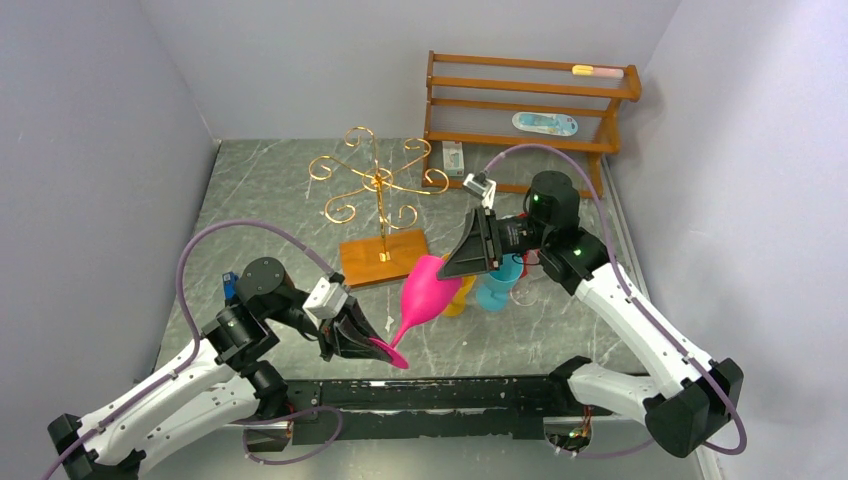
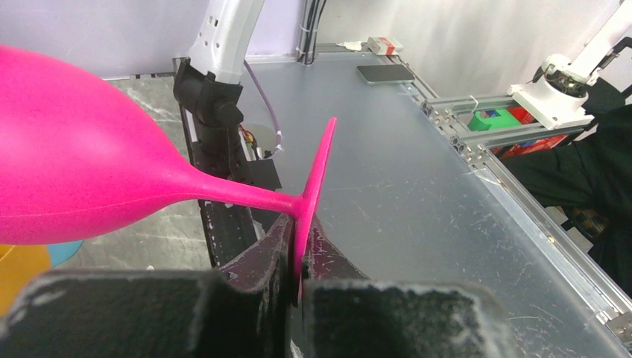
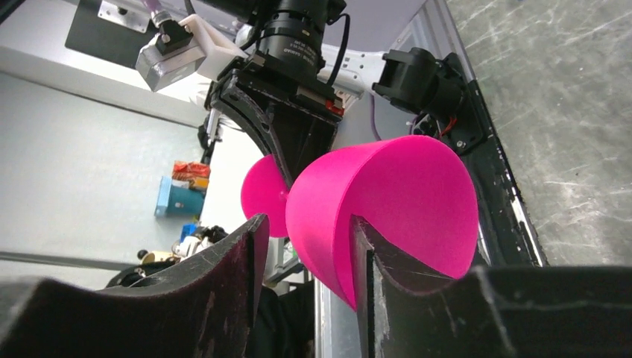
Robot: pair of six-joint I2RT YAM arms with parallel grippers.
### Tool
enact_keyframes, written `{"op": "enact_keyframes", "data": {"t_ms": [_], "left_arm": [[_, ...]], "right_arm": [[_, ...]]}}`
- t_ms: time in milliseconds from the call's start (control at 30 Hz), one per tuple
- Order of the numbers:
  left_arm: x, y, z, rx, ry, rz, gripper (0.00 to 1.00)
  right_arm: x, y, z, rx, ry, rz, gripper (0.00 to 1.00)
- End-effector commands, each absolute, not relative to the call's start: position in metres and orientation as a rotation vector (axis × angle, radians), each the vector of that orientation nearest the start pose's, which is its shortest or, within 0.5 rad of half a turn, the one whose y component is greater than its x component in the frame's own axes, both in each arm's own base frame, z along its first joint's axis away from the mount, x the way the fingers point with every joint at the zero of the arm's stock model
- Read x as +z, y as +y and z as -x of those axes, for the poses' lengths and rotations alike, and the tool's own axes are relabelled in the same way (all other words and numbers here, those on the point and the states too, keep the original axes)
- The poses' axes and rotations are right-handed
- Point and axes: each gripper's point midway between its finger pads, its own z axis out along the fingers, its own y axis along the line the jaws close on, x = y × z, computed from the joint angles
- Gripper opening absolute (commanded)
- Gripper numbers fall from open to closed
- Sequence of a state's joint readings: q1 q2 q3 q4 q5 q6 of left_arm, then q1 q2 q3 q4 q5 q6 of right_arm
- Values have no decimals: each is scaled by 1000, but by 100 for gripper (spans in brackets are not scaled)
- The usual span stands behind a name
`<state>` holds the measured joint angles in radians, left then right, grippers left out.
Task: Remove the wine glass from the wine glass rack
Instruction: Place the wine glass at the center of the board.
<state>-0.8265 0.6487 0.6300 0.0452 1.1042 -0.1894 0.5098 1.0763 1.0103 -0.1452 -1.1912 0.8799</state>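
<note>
A pink wine glass [image 1: 430, 290] hangs tilted in the air off the gold wire rack [image 1: 378, 180], in front of the rack's orange-brown wooden base [image 1: 372, 262]. My left gripper [image 1: 372, 345] is shut on the edge of the glass's flat foot [image 2: 317, 175], with the stem and bowl [image 2: 74, 171] running off to the back right. My right gripper [image 1: 455, 270] is open at the bowl's rim [image 3: 402, 194]. One finger [image 3: 373, 253] sits inside the bowl. The other finger [image 3: 231, 253] stands outside, a gap away from the wall.
A yellow cup [image 1: 460, 298] and a blue cup [image 1: 497, 290] stand on the table under my right gripper. A brown slatted shelf [image 1: 530, 100] holding small items stands at the back right. Grey walls close in on the left and right.
</note>
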Motion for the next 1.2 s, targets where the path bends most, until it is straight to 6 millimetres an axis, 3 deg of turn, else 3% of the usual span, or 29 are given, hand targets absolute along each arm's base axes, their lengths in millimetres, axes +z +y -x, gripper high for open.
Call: {"op": "enact_keyframes", "data": {"t_ms": [0,167,467,567,667,767,1033,1167], "left_arm": [[309,-263,-29,-1546,1104,-1355,5],[310,-262,-28,-1544,1094,-1370,5],[299,-261,-32,-1503,1167,-1389,5],[298,-261,-31,-1511,1167,-1398,5],[298,-261,-29,-1526,1165,-1399,5],[300,-260,-29,-1525,1150,-1394,5],[286,-259,-28,-1514,1176,-1413,5],[287,-258,-26,-1525,1168,-1412,5]], "right_arm": [[347,273,-105,2005,2028,795,45],[334,274,-107,2007,2056,755,29],[342,273,-107,1972,2023,722,27],[345,272,-104,2006,2005,721,28],[347,273,-105,1995,2001,714,41],[352,273,-104,1988,1987,731,42],[354,274,-105,2019,1978,712,22],[355,275,-105,2020,1974,713,18]]}}
